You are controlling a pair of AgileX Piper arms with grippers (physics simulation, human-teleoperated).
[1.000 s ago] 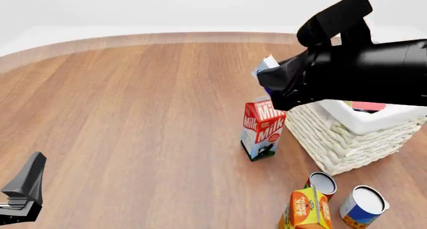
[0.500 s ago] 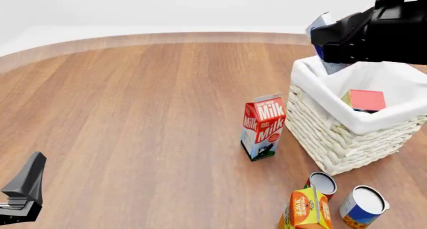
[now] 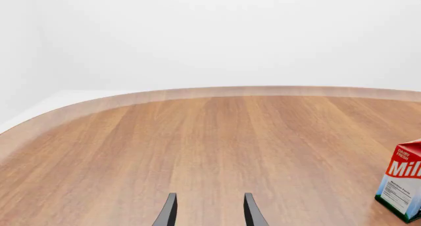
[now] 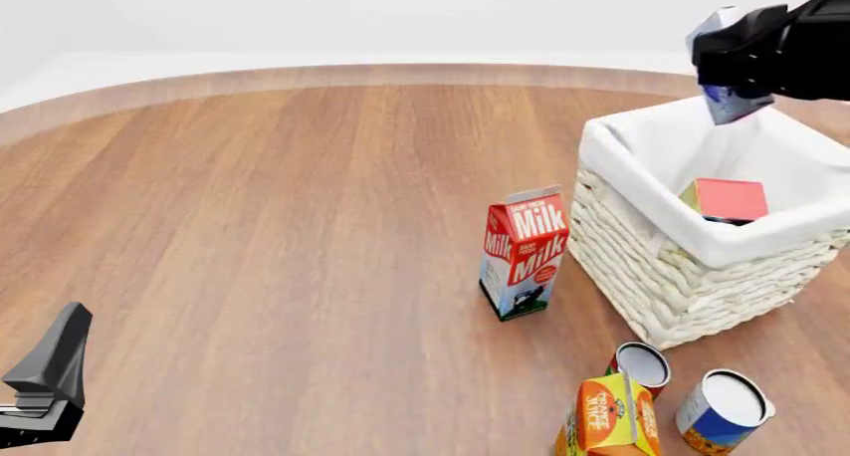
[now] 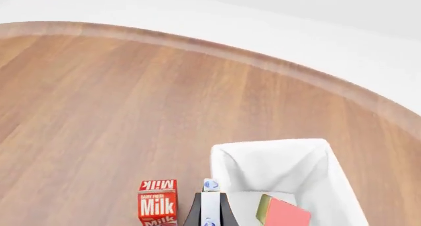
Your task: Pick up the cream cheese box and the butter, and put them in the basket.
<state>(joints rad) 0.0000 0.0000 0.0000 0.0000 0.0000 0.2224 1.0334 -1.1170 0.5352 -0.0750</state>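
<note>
My right gripper [image 4: 742,66] is shut on the cream cheese box [image 4: 731,106], a small white box with blue markings, and holds it in the air above the far side of the basket [image 4: 664,277]. In the right wrist view the cream cheese box [image 5: 210,206] sits between the two dark fingers [image 5: 194,215], over the basket rim [image 5: 269,146]. The red-orange butter [image 4: 724,199] lies inside the basket, also visible as the butter [image 5: 284,212] from the wrist. My left gripper [image 4: 51,368] rests low at the near left, and its view shows the left gripper [image 3: 209,211] open and empty.
A red-white milk carton [image 4: 525,252] stands just left of the basket. An orange juice carton [image 4: 608,416] and two cans [image 4: 642,364] [image 4: 724,408] stand in front of the basket near the table's front edge. Bare wood table [image 4: 266,197] stretches to the left.
My right arm has swung right and farther back with the cream cheese box, from beside the milk carton to above the basket's far side. The left arm has not moved.
</note>
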